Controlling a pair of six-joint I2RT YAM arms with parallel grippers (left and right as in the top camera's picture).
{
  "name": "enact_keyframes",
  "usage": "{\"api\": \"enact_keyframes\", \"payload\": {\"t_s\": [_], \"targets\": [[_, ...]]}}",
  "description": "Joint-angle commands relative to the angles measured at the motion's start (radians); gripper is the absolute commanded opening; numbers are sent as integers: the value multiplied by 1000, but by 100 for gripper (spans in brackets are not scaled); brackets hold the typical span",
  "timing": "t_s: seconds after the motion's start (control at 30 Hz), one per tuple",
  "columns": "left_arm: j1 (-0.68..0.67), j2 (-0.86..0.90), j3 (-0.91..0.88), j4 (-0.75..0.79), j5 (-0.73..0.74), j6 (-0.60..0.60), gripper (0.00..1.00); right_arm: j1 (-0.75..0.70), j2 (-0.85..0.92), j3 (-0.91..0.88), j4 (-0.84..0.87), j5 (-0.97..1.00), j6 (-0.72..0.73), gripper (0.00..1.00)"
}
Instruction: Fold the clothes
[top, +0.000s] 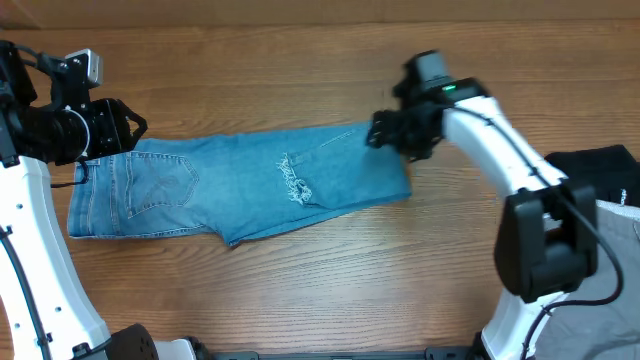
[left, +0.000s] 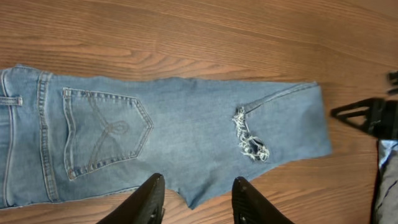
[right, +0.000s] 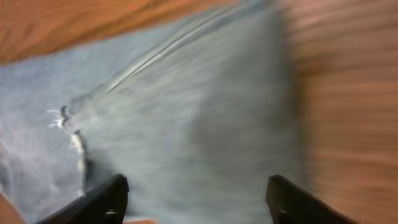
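Black right gripper hovered released, fingers wide apart, over the folded end of light-blue denim jeans; left gripper likewise unclenched. Jeans lay lengthwise mid wooden tabletop, waistband toward its left edge.

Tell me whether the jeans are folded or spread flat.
Folded. The jeans lie short on the table, legs doubled back, a frayed end lying mid-length.

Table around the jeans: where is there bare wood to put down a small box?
Two bare strips of table: one beyond the jeans, between the arms, one in front of them. Crowded: the right end, with the right arm, black garment and grey cloth; the left end, by the left arm.
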Motion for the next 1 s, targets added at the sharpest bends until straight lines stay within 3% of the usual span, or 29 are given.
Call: {"api": "enact_keyframes", "payload": {"t_s": [0.0,0.03,0.07,0.17,0.3,0.53,0.63,0.67,0.73,0.8,0.83,0.97], "targets": [[-1,-6,14,0,2,19,58,-138,-27,18,-13,-100,-193,84],[-1,-6,14,1,2,19,75,-160,-25,18,-18,-115,-214,84],[-1,-6,14,1,2,19,100,-185,-21,18,-24,-121,-235,84],[-1,-6,14,5,2,19,100,-233,19,18,-48,-133,-274,87],[-1,-6,14,13,2,19,100,-238,105,18,-115,-322,-371,82],[-1,-6,14,12,2,19,100,-139,171,-68,-58,-330,-342,80],[-1,-6,14,12,2,19,100,-90,172,-130,55,-331,-248,70],[-1,-6,14,12,2,19,100,-72,172,-147,93,-331,-215,61],[-1,-6,14,-3,-51,19,100,-55,172,-153,114,-330,-198,31],[3,-6,14,-25,-131,14,100,-52,166,-146,114,-319,-198,15],[18,-6,14,-38,-234,-52,100,-67,154,-137,96,-287,-197,7],[70,-6,14,-35,-359,-148,100,-128,100,-97,36,-156,-183,4]]}}
